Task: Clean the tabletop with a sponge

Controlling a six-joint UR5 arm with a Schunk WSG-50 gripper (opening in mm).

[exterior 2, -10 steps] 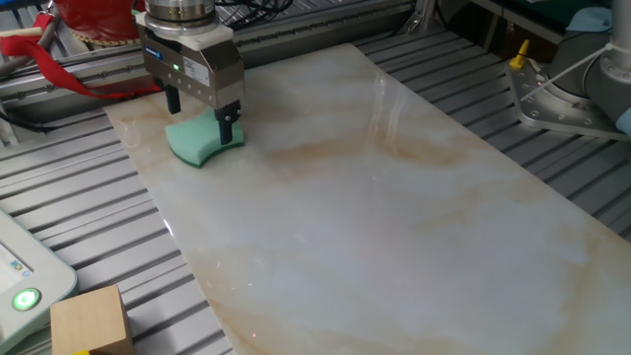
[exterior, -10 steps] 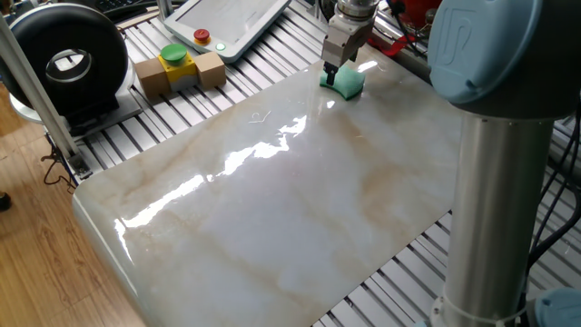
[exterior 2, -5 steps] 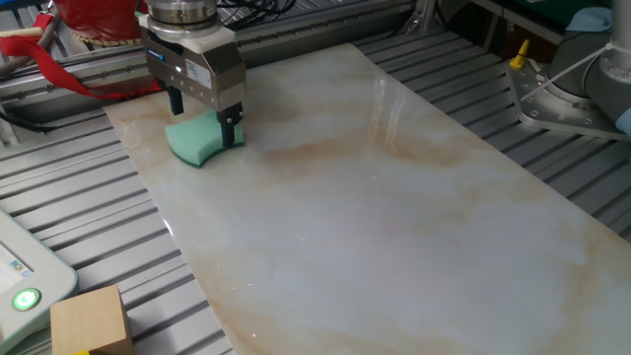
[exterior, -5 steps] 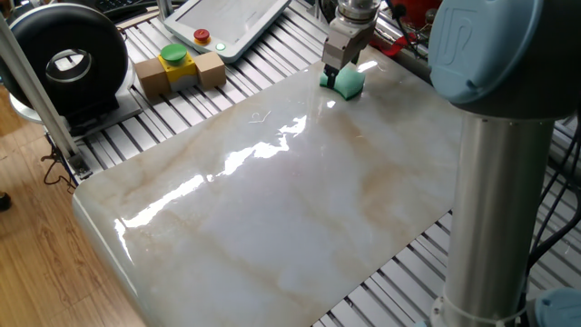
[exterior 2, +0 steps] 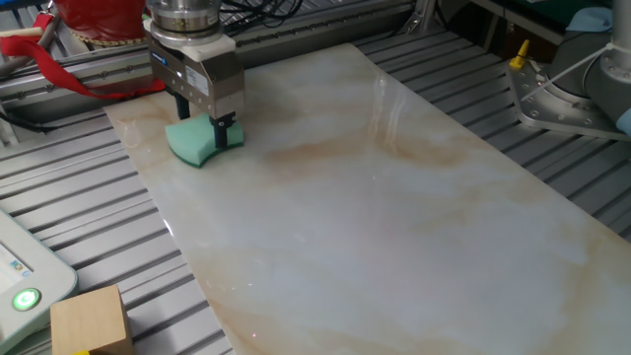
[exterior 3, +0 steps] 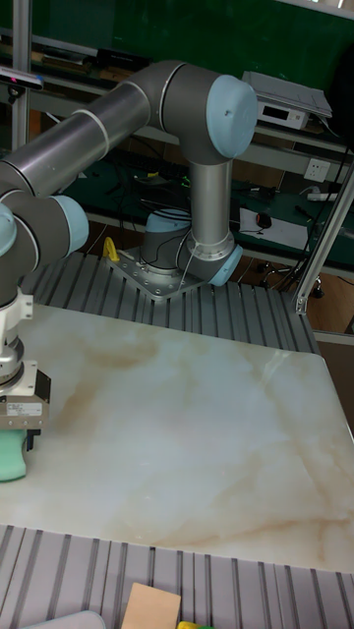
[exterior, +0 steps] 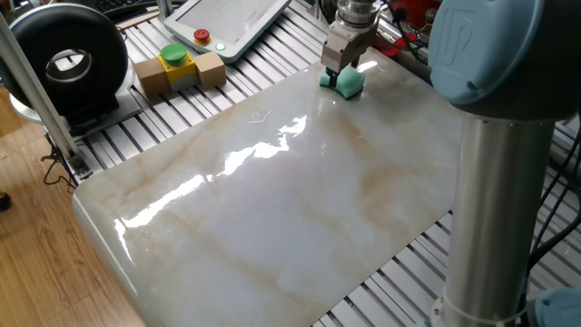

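Seen in the tall fixed view, from left to right: gripper (exterior 3: 22, 432) at the far left edge, pointing straight down, wrist vertical above it, jaws closed on the sponge (exterior 3: 11, 454); then forearm rising to the right as a long grey tube, up to the blue-capped elbow near the top; then upper link dropping down to the base, bolted on the ribbed frame (exterior 3: 236, 313) behind the tabletop (exterior 3: 187, 442). In one fixed view, sponge (exterior: 348, 83) near the far corner of the tabletop (exterior: 290, 200), resting on the marble, with gripper (exterior: 339, 67) directly over it. In the other fixed view, gripper (exterior 2: 202, 121) upright, one dark finger (exterior 2: 224, 131) pressed against the sponge (exterior 2: 195, 141), teal block flat on the tabletop (exterior 2: 394, 207) close to its edge.
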